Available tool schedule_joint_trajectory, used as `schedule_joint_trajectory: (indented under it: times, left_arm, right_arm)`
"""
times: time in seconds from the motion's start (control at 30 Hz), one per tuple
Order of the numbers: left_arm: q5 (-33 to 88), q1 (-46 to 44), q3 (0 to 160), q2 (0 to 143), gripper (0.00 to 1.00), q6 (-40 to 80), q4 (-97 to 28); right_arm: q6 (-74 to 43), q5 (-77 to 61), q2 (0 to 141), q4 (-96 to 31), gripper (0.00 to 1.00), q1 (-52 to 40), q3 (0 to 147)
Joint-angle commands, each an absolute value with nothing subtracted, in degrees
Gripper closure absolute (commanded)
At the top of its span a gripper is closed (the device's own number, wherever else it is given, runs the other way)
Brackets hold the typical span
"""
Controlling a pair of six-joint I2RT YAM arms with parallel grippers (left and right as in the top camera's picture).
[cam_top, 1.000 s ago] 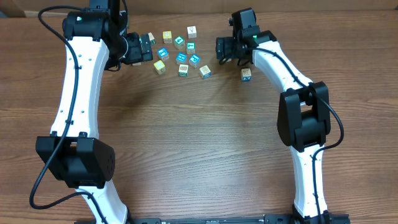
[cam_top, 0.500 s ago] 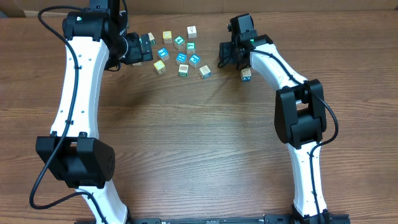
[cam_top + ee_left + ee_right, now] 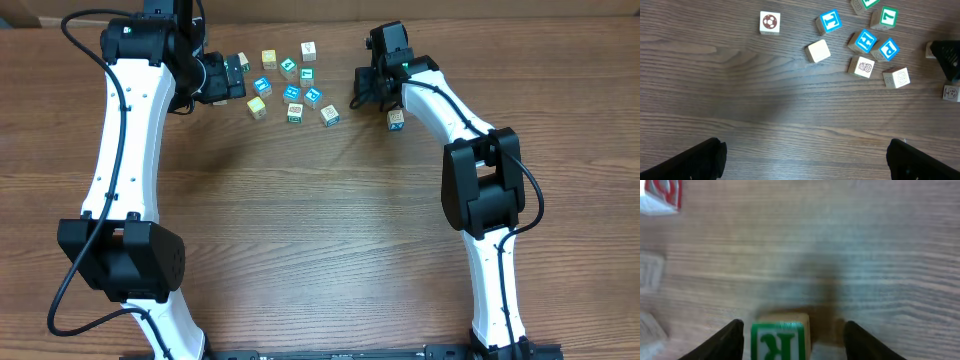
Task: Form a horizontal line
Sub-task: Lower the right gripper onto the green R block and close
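Step, as judged: grabbing one block for the line. Small wooden cube with green K (image 3: 779, 341) sits on the brown wooden table (image 3: 320, 230) at 6 o'clock of right wrist view, between spread fingers of right gripper (image 3: 792, 332), unclamped, gap on 3 o'clock side. Next: squeeze, lift, align with scattered wooden letter cubes (image 3: 290, 85) at table's 12 o'clock. K faces up, reads upside down; cube, no long axis. Idle left gripper (image 3: 805, 157): jaws wide, nothing held.
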State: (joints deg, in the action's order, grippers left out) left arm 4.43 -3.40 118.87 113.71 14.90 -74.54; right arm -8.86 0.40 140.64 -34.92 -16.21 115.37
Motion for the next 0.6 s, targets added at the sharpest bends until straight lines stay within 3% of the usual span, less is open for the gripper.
schedule_joint_trajectory:
  times: [0.0, 0.13, 0.37, 0.43, 0.57]
  left_arm:
    - [4.0, -3.7, 119.2, 114.0, 0.00, 15.5, -74.5]
    - [4.0, -3.7, 119.2, 114.0, 0.00, 15.5, -74.5]
    - [4.0, -3.7, 119.2, 114.0, 0.00, 15.5, -74.5]
    - [4.0, -3.7, 119.2, 114.0, 0.00, 15.5, -74.5]
    - [4.0, -3.7, 119.2, 114.0, 0.00, 15.5, -74.5]
  right_arm:
    - [-8.8, 0.4, 141.1, -33.4, 0.46, -16.2, 115.1]
    - [-8.8, 0.3, 141.1, -33.7, 0.65, -16.2, 115.1]
    - [-8.8, -0.7, 140.7, -34.3, 0.63, -16.2, 115.4]
    - [-8.8, -1.2, 139.7, -35.2, 0.70, -16.2, 116.3]
    - [-9.7, -1.1, 136.5, -36.5, 0.76, -16.2, 117.2]
